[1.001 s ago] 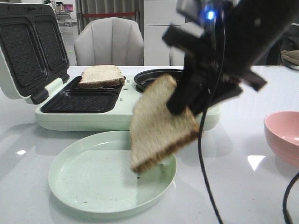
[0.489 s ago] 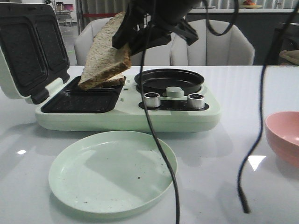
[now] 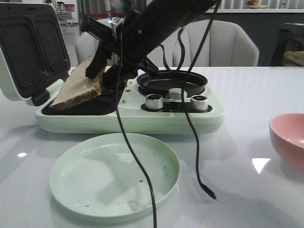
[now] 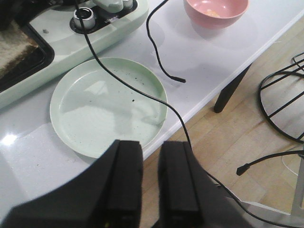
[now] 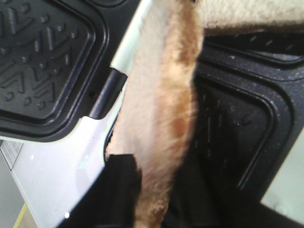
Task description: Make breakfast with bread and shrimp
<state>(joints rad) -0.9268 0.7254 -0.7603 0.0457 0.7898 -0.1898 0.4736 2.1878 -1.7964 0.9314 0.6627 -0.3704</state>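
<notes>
My right gripper (image 3: 102,71) is opening around one bread slice (image 3: 78,88) and holds it tilted, its lower edge down in the front well of the pale green sandwich maker (image 3: 128,118). In the right wrist view the slice (image 5: 156,95) runs up from between the fingers (image 5: 121,180) over the black well. The second slice (image 5: 251,12) lies in the rear well, hidden by the arm in the front view. My left gripper (image 4: 152,145) is part open and empty, hanging past the table's near edge. A small orange bit shows in the pink bowl (image 4: 216,9); I cannot tell if it is the shrimp.
The maker's lid (image 3: 28,47) stands open at the left. A round black pan (image 3: 173,80) and two metal knobs (image 3: 154,101) are on its right half. An empty green plate (image 3: 114,175) lies in front. The pink bowl (image 3: 289,137) is at the right. A loose cable (image 3: 199,156) hangs over the table.
My right gripper carried the bread slice from above the green plate up and left over the sandwich maker, then lowered it into the front well.
</notes>
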